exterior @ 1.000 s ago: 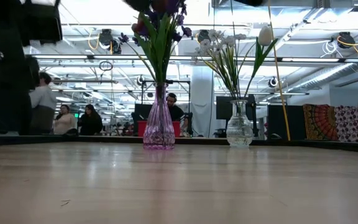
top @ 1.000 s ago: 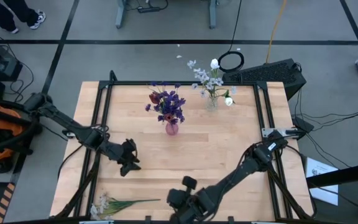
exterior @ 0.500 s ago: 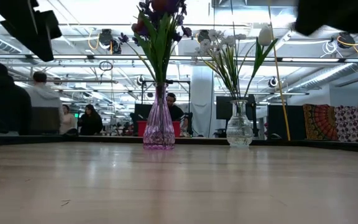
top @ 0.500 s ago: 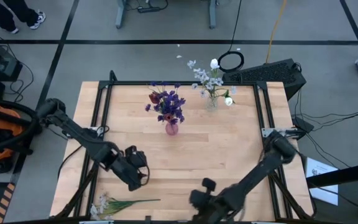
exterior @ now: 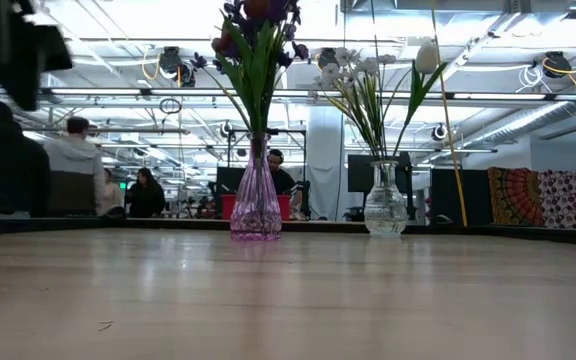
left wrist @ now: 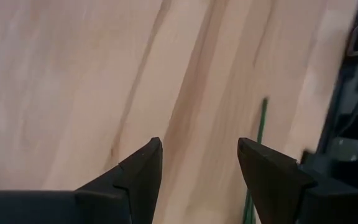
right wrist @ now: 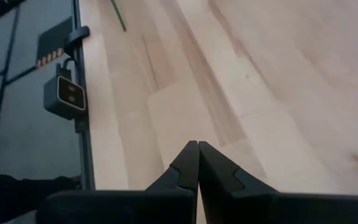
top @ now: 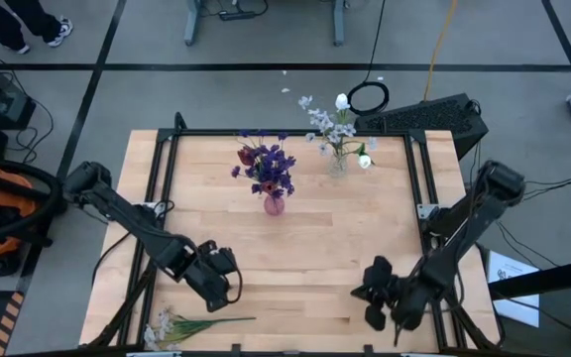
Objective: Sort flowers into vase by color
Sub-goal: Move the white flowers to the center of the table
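Left end effector [top: 228,281] released, empty, above the worktop [top: 315,248] near its front-left corner. Loose white spray [top: 181,325] lies at that corner. Right end effector [top: 373,302] clenched, empty, near the front-right. Purple flowers [top: 266,167] in pink vase [top: 274,204]; white flowers [top: 337,127] in clear vase [top: 338,163] at the back edge.

We find no words, numbers, brand names or signs that can be read in any of the views. In the right wrist view, a small dark boxy camera [right wrist: 66,94] with two round lenses sits on the dark frame beside the table [right wrist: 241,81], but it bears no letters we can make out. A sheet of paper [top: 512,273] lies on the floor to the right of the table; its print is too small to read.
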You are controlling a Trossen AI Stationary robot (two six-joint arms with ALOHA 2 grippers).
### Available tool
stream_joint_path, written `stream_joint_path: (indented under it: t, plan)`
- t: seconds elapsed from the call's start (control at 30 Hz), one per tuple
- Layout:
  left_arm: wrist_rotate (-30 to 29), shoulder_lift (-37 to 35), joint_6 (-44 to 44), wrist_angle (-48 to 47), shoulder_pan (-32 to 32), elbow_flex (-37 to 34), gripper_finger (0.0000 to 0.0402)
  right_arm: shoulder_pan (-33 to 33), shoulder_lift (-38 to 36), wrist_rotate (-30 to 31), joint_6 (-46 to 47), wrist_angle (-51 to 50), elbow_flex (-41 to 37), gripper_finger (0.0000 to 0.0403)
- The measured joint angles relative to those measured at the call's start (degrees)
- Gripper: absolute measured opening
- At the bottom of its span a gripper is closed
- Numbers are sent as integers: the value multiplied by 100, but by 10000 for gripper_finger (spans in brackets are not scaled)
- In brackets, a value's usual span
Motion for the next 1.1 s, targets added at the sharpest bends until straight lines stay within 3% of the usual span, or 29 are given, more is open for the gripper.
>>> stream_joint_path:
  t: [0.2, 0.43, 0.93, 1.1]
  plan:
    - [782, 479, -907, -179, -283, 0, 214, -7, -462, 15, -464, 430, -545, 0]
    - [2236, 1372, -1759, -195, -732, 186, 214, -7, -464, -33, -991, 428, -561, 0]
    - [2185, 2214, -1486, 78, -1192, 399, 213, -7, -464, -33, -1369, 421, -559, 0]
    - [2242, 2327, -1147, 164, -1052, 409, 170, -7, -464, -33, -1357, 441, -559, 0]
